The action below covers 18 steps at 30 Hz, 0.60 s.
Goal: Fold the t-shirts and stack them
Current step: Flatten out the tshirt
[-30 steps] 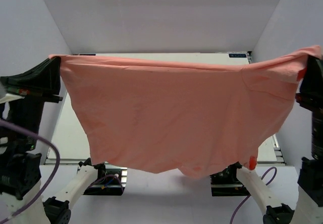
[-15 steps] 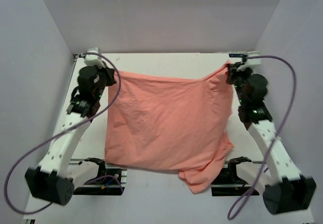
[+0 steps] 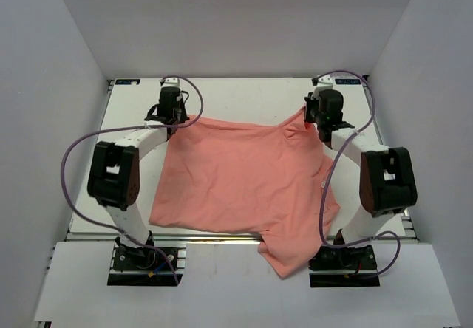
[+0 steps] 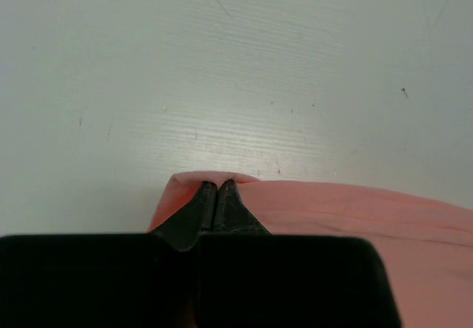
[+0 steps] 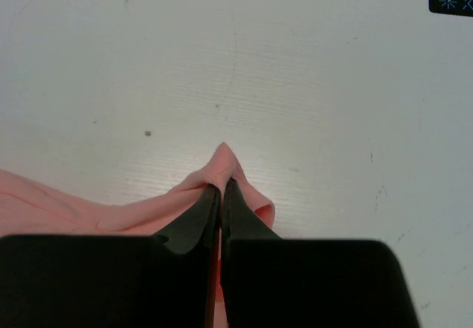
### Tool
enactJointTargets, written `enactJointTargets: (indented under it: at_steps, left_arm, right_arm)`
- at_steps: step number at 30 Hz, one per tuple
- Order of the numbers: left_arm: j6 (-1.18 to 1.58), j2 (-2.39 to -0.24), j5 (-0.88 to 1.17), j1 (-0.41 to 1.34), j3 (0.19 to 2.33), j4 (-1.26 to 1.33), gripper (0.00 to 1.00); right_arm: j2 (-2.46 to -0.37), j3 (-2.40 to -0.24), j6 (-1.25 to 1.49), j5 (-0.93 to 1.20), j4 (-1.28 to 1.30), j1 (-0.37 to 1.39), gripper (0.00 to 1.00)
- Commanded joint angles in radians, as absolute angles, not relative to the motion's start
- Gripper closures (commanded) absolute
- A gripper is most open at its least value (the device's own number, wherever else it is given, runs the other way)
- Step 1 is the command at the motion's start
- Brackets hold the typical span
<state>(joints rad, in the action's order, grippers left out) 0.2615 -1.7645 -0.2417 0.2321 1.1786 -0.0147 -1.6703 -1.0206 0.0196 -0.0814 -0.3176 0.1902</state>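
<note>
T-shirt (image 3: 244, 184) now spread on the table (image 3: 244, 91)
Left gripper (image 4: 216, 189) and right gripper (image 5: 222, 189), lower than 0.5 s ago, each clamp a far corner.

A white, lightly scuffed table (image 3: 244, 95) fills the centre of the frame, enclosed by a plain pale back wall (image 3: 236, 25) along the top, a left wall (image 3: 44, 136) and a right wall (image 3: 436, 136), all evenly lit.
</note>
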Motion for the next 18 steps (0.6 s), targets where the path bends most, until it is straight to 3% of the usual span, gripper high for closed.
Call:
enactJointTargets:
  at_steps: [1, 13, 14, 15, 16, 17, 18]
  left_arm:
    - [0.241, -1.839, -0.264, 0.229, 1.306, 0.028, 1.00]
    - [0.365, -2.215, -0.324, 0.187, 1.681, -0.077, 1.00]
    - [0.374, -2.245, -0.324, 0.177, 1.718, -0.086, 0.94]
    - [0.374, -2.261, -0.324, 0.167, 1.739, -0.097, 0.81]
    - [0.389, -2.276, -0.324, 0.167, 1.764, -0.109, 0.62]
    - [0.390, -2.289, -0.304, 0.157, 1.788, -0.121, 0.01]
    - [0.390, -2.299, -0.289, 0.156, 1.837, -0.147, 0.00]
  right_arm:
    - [-1.739, -1.144, 0.014, -0.097, -0.385, 0.187, 1.00]
    - [-2.098, -1.488, -0.069, -0.137, -0.279, 0.184, 0.99]
    - [-2.130, -1.549, -0.081, -0.132, -0.272, 0.189, 0.94]
    - [-2.158, -1.571, -0.084, -0.133, -0.246, 0.189, 0.90]
    - [-2.170, -1.613, -0.089, -0.133, -0.233, 0.190, 0.86]
    - [-2.181, -1.635, -0.092, -0.130, -0.218, 0.187, 0.80]
    - [-2.209, -1.681, -0.087, -0.129, -0.186, 0.186, 0.67]
